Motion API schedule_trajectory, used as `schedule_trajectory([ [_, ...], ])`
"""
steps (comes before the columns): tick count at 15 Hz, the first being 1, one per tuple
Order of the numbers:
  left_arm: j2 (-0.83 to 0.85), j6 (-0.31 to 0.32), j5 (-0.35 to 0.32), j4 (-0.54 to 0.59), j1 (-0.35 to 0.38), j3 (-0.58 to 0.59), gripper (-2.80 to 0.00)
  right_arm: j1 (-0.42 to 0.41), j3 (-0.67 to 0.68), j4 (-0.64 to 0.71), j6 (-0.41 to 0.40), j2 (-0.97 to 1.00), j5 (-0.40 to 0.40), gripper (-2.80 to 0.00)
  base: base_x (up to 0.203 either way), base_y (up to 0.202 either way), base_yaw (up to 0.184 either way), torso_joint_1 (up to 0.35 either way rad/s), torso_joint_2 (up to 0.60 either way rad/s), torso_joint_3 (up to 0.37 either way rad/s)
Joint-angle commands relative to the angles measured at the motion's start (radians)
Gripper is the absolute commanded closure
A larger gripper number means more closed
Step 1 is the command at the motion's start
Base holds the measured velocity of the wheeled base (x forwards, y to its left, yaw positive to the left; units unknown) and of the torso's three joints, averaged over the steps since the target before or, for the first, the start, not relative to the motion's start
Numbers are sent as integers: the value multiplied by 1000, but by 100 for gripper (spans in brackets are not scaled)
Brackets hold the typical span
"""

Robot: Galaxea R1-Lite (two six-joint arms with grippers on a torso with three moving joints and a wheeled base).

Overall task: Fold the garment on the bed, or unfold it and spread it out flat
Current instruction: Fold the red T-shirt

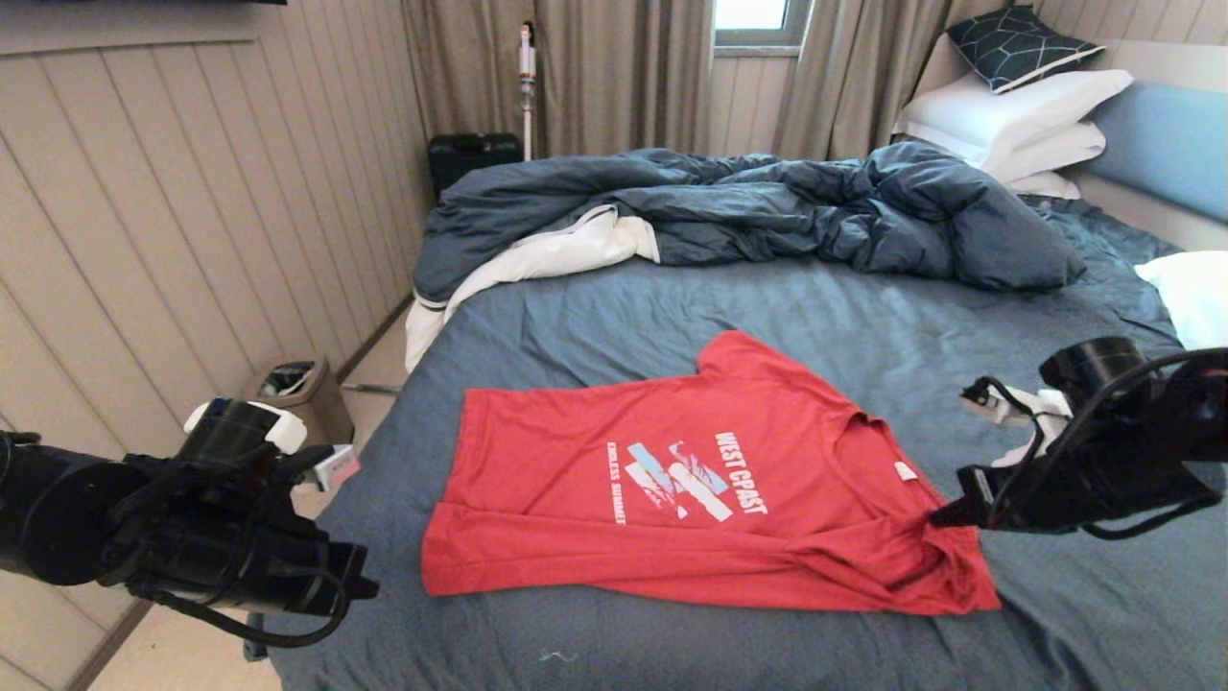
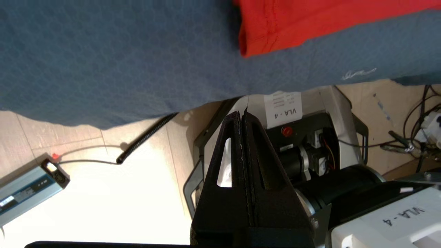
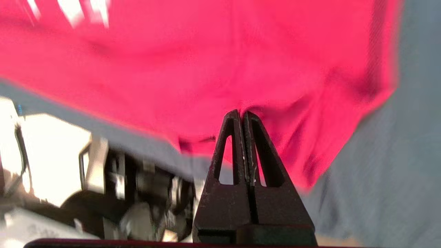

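Garment [image 1: 691, 480] pinched in R gripper [image 1: 945, 515]

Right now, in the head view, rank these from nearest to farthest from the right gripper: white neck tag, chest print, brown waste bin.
From the right gripper, shut on the garment's shoulder:
1. Neck tag, just beside it at the collar.
2. Chest print, mid-shirt.
3. Waste bin, on the floor past the bed's left edge.

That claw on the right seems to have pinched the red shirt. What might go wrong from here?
The right gripper is shut on a small pinch of the red T-shirt near its shoulder, so the cloth may slip out when pulled. With only one point held, the shirt may bunch further rather than lie flat. The left gripper is shut beside the bed, holding nothing, so the far hem is unanchored.
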Motion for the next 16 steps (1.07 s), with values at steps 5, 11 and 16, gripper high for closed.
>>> schedule_trajectory([
  [5,-18,-41,0,1,1,-63,0,1,-254,1,142,191,-1,0,0,0,0,0,0,0],
  [11,-3,-43,0,1,1,-92,0,0,-455,1,268,369,-55,0,0,0,0,0,0,0],
  [16,14,-44,-1,1,-2,-107,0,-1,-407,4,279,323,-64,0,0,0,0,0,0,0],
])
